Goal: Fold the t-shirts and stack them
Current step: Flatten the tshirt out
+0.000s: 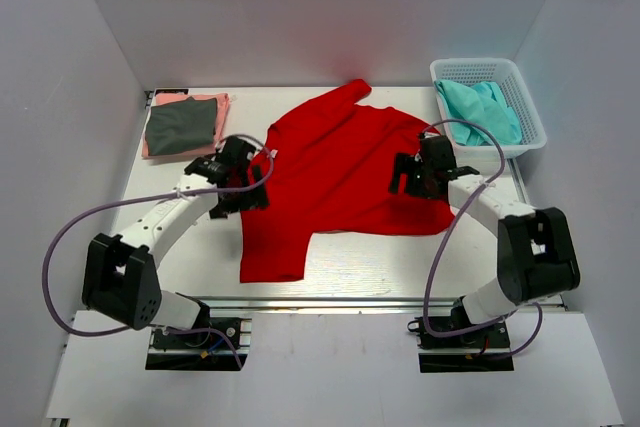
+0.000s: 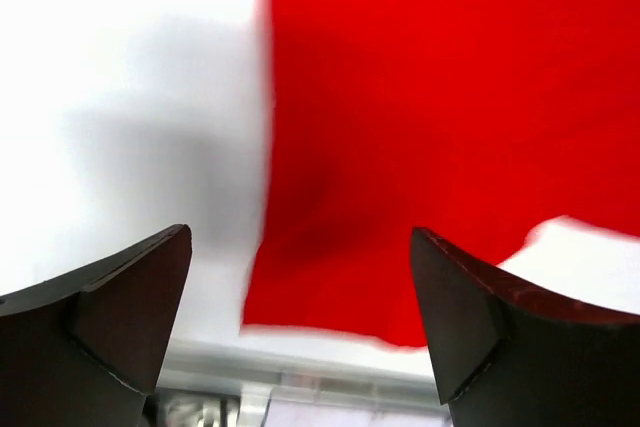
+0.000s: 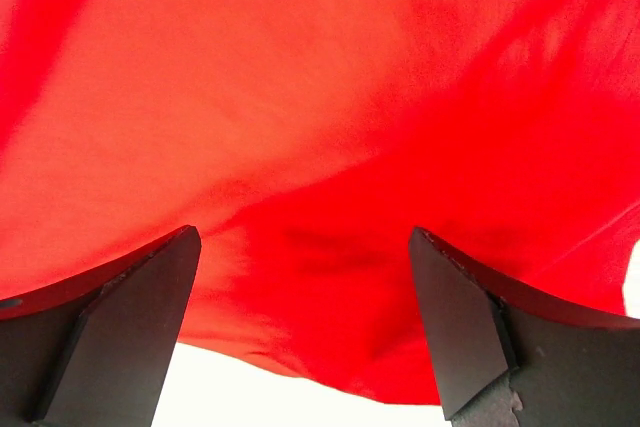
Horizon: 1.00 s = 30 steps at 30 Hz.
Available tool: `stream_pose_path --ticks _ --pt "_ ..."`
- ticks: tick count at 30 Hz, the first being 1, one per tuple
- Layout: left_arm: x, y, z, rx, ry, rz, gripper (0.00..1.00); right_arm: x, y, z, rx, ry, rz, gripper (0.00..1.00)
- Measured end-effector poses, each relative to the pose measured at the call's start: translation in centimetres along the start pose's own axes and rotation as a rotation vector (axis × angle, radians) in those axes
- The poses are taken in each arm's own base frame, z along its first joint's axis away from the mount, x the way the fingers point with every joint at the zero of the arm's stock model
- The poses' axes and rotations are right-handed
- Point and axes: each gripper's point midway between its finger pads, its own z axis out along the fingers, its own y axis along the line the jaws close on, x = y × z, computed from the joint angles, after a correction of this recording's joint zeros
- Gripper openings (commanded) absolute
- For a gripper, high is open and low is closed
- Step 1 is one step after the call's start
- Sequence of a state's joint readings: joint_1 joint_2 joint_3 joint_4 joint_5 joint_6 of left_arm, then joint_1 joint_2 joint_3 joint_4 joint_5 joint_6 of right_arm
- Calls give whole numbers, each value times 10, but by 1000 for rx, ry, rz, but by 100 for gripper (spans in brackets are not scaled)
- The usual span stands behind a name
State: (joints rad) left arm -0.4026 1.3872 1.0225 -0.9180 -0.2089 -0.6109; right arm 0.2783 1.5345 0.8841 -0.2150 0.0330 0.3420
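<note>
A bright red t-shirt lies spread on the white table, one sleeve pointing to the back and one strip hanging toward the front left. It partly fills the left wrist view and fills the right wrist view. A folded dark grey t-shirt lies on a salmon pink one at the back left. My left gripper is open and empty over the red shirt's left edge. My right gripper is open and empty over the shirt's right side.
A white lattice basket at the back right holds teal cloth. White walls enclose the table on three sides. The table's front rail runs just past the shirt's front strip.
</note>
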Motion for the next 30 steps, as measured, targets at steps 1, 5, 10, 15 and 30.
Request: stream_pose_path --ticks 1,5,10,15,30 --pt "-16 -10 -2 33 -44 19 100 -7 4 -5 -16 -30 -11 90" --pt "-63 -53 13 140 -131 100 100 -29 12 -14 -42 -102 -33 90" --pt "-100 -110 73 235 -125 215 100 -41 13 -3 -16 -89 -32 90" --pt "-114 -138 125 261 -104 278 100 -40 11 19 7 -34 -22 90" --pt "-82 -78 111 267 -164 124 100 -4 27 50 16 99 -128 90"
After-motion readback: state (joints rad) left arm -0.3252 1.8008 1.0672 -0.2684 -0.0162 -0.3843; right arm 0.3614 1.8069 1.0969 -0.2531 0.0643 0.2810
